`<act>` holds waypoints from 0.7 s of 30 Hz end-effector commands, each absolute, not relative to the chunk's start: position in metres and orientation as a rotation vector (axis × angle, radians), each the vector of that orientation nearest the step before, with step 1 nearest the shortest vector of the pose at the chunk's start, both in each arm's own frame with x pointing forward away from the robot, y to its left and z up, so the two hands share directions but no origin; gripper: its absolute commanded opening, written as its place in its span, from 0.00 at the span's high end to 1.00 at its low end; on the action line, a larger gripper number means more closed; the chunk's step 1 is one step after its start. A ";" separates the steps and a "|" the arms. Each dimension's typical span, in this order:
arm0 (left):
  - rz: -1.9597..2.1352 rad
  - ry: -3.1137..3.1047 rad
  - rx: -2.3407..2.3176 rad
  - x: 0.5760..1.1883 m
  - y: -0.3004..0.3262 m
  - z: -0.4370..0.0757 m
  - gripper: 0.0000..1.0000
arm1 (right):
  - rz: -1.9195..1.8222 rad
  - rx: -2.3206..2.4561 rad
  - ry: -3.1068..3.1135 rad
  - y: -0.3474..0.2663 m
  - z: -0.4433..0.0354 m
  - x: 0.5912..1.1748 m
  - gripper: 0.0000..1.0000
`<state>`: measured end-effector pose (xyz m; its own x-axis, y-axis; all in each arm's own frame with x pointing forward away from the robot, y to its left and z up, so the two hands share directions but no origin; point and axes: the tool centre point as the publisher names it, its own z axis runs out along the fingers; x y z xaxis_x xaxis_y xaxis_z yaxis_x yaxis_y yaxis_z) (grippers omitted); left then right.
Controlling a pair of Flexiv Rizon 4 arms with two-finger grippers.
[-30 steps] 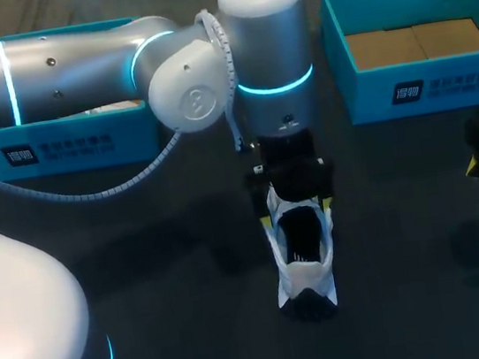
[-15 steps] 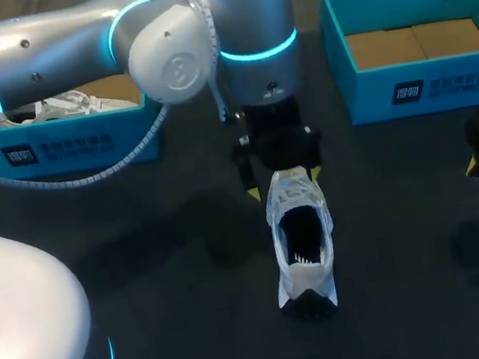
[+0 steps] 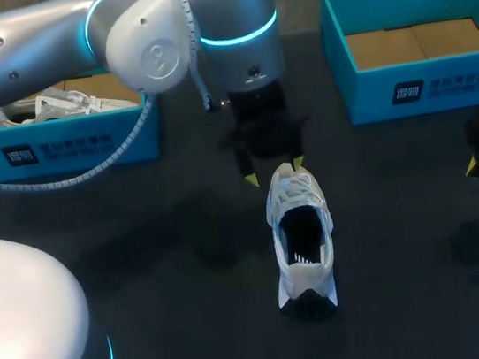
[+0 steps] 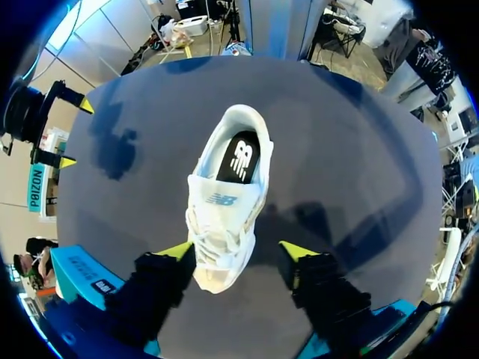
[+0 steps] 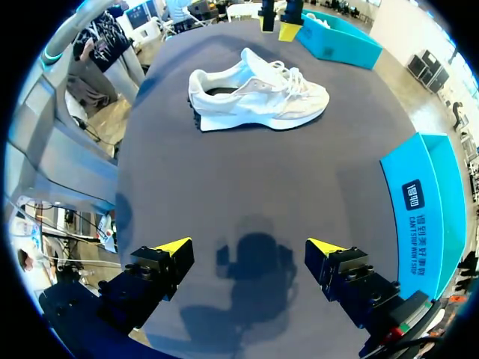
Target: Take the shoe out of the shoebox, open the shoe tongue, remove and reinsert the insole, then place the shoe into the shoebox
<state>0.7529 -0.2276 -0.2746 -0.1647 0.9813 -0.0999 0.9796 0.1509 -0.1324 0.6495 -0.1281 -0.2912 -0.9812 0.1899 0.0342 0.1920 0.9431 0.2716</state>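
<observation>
the shoe (image 3: 301,242) lies out on the table (image 3: 177,242), toe at 12 o'clock. the left gripper (image 3: 274,172) has let go and pulled back toward 12, fingers spread wide. the right gripper (image 5: 249,244) sits at 3 o'clock, spread too. the tongue (image 4: 223,199) looks next.

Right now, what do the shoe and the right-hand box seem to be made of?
Shoe: white upper, apparently mesh fabric with smoother overlays, matte, laced; dark outsole at the heel, probably rubber. Right-hand box: likely cardboard, with thin straight walls, teal matte outside and inside, plain brown at the bottom.
</observation>
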 end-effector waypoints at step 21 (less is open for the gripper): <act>0.346 -2.246 -2.049 0.713 -0.257 -0.327 0.74 | -0.431 -0.304 -3.092 -0.128 -0.291 0.648 0.00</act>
<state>0.7141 -0.2499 -0.3178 -0.1019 0.9903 -0.0945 0.9722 0.0790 -0.2203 0.6495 -0.1281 -0.2913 -0.9812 0.1898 0.0342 0.1918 0.9430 0.2718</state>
